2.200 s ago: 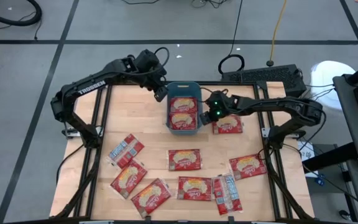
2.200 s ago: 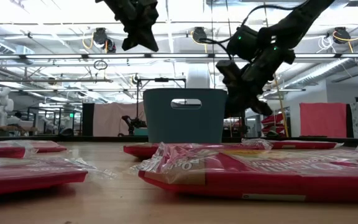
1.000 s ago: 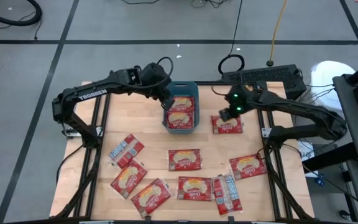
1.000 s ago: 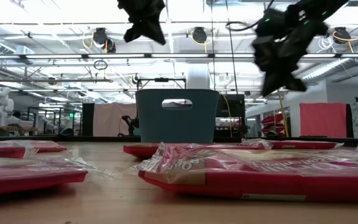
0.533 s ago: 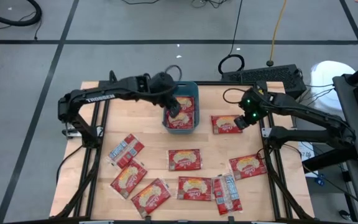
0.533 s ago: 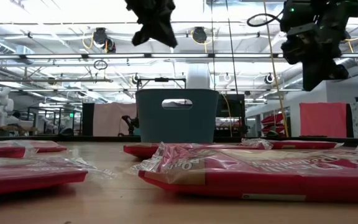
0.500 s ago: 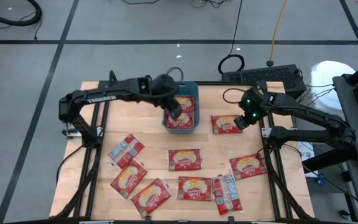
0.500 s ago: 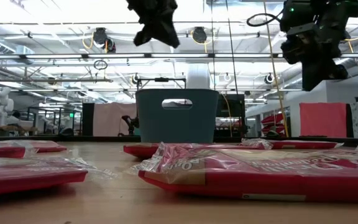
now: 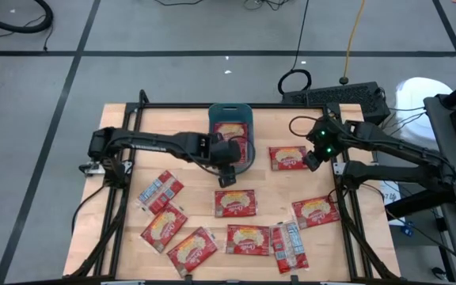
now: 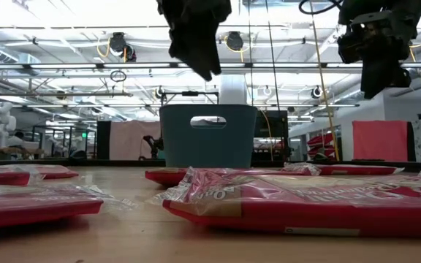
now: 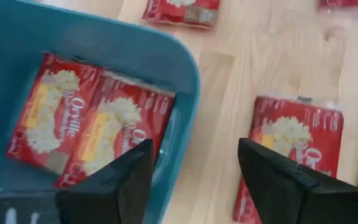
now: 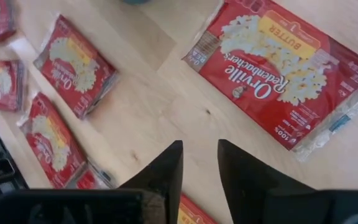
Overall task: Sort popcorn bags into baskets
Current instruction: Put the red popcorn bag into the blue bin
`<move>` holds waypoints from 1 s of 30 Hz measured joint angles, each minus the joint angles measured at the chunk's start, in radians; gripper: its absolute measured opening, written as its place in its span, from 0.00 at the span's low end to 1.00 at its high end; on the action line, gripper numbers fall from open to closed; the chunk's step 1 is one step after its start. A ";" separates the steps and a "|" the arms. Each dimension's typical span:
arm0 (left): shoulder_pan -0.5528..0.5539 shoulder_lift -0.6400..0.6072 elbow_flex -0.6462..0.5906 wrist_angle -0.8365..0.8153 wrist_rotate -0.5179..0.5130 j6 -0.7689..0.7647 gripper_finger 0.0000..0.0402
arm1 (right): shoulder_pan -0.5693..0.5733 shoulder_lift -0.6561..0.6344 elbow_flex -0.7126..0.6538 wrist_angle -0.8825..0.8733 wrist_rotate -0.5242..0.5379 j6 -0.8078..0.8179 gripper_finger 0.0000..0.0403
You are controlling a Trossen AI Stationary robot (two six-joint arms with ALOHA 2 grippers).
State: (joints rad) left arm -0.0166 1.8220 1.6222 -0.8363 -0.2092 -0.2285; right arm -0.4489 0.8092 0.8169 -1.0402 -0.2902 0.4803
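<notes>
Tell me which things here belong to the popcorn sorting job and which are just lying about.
Part of the job:
popcorn bags loose on the table
popcorn bags in the bin
teal bin

Just lying about:
keyboard beyond the table's far edge
coiled cable on the floor

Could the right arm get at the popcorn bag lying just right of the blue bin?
Probably yes. The right gripper hovers beside that bag, empty, its fingers a little apart. The bag lies flat on bare wood, clear of the bin, with nothing on top. The left gripper is over the bin's near end, out of the way.
</notes>
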 joint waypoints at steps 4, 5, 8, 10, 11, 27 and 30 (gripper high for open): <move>-0.007 0.025 0.000 0.007 -0.002 -0.009 0.58 | 0.000 0.000 0.000 0.005 0.007 -0.029 0.28; -0.007 0.032 0.000 0.005 -0.002 -0.005 0.57 | 0.000 0.000 0.000 0.009 0.017 -0.027 0.29; -0.003 0.047 0.000 0.001 0.004 -0.008 0.53 | 0.000 0.000 0.000 0.027 0.028 -0.019 0.32; 0.001 0.046 0.000 0.000 0.035 -0.013 0.50 | 0.000 0.000 0.000 0.029 0.029 -0.019 0.33; 0.003 0.043 0.000 0.000 0.047 -0.014 0.48 | 0.000 0.001 -0.001 0.033 0.029 -0.019 0.33; -0.010 0.044 -0.069 -0.034 0.045 0.117 0.40 | 0.065 -0.004 -0.095 0.162 -0.003 0.115 0.33; -0.012 0.044 -0.076 -0.037 0.052 0.109 0.38 | 0.085 -0.004 -0.095 0.162 -0.002 0.135 0.33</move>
State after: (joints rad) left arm -0.0288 1.8656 1.5459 -0.8731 -0.1577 -0.1194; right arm -0.3643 0.8047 0.7216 -0.8783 -0.2924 0.6152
